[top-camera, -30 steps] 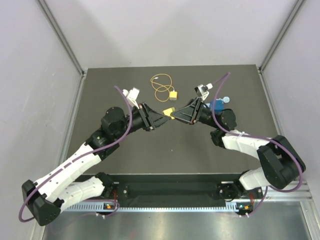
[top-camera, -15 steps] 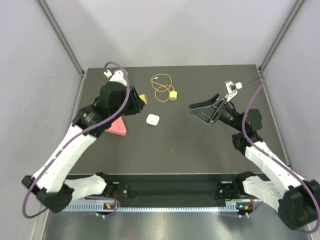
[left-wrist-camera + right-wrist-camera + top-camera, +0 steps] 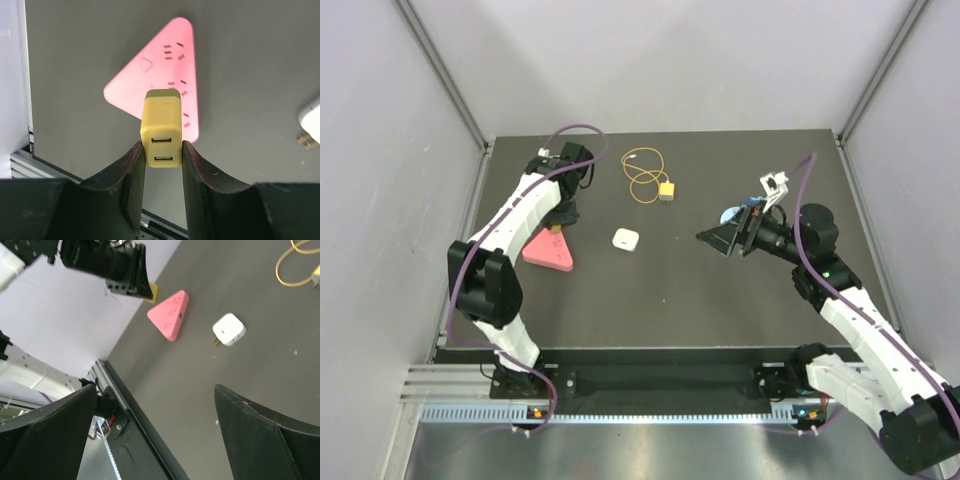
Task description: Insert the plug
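Left jaws clamped the yellow plug [image 3: 160, 117], its long axis pointing straight out past their tips; right jaws gaped empty.

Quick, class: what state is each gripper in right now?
Left gripper: closed on the yellow two-port charger block.
Right gripper: open, holding nothing.

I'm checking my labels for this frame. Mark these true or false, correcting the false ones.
The left tool grips a yellow charger block. True.
The right tool holds the white charger. False: it is open and empty; the charger lies on the table.
The yellow block is seated in the pink power strip. False: it is held apart from it.
The yellow wire loop lies on the table, neither tool touching it. True.
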You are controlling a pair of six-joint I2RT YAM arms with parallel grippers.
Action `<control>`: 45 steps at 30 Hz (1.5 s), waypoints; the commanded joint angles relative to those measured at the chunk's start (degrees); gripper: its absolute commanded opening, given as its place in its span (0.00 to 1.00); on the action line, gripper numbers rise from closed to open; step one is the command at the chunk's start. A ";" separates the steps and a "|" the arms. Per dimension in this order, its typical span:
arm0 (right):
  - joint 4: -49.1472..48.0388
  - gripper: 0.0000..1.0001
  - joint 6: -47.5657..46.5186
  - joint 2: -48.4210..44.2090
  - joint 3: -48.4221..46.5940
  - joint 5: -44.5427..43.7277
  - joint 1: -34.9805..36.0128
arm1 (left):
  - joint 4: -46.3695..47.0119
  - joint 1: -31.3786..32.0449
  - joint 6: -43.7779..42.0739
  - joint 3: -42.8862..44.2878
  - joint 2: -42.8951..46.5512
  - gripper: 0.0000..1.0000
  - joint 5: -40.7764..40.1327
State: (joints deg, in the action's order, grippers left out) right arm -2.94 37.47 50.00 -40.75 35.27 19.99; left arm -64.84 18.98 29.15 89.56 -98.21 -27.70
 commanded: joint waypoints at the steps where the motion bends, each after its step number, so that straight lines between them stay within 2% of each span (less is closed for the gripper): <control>1: 1.36 1.00 -3.28 -1.56 0.50 -0.63 -0.30 | 0.24 -2.63 -1.90 4.65 -2.32 0.00 0.36; 6: 1.18 1.00 -3.81 -2.54 0.06 -3.18 -0.21 | -3.01 -3.77 -1.55 11.24 -10.94 0.00 -0.60; 10: 2.23 1.00 -4.77 -1.84 -1.08 -3.36 -0.21 | -2.14 -5.10 -1.46 13.45 -12.96 0.00 2.39; 14: 2.76 1.00 -5.66 -1.75 -1.00 -4.59 -0.21 | -3.36 -6.32 -1.29 15.99 -15.07 0.00 1.60; 16: 4.24 1.00 -5.92 -1.13 -1.00 -4.59 -0.30 | -4.24 -6.41 -1.02 15.74 -15.08 0.00 1.16; 21: 4.87 1.00 -5.75 -1.04 -1.52 -5.03 -0.30 | 0.94 -6.59 -0.50 7.48 -12.44 0.00 4.59; 27: 6.80 1.00 -6.01 -2.10 -2.84 -5.82 -0.21 | 0.15 -6.77 1.00 5.81 -12.79 0.00 3.71; 37: 9.00 1.00 -7.06 -4.03 -3.37 -7.40 -0.21 | 0.33 -8.88 1.53 8.61 -14.29 0.00 2.04; 45: 9.00 1.00 -7.50 -3.42 -3.63 -8.02 -0.21 | 1.47 -10.02 0.56 9.58 -14.37 0.00 4.76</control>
State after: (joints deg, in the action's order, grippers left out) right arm 6.83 31.27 46.92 -41.36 28.08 19.99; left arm -64.60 9.23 30.06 96.71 -113.01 -23.35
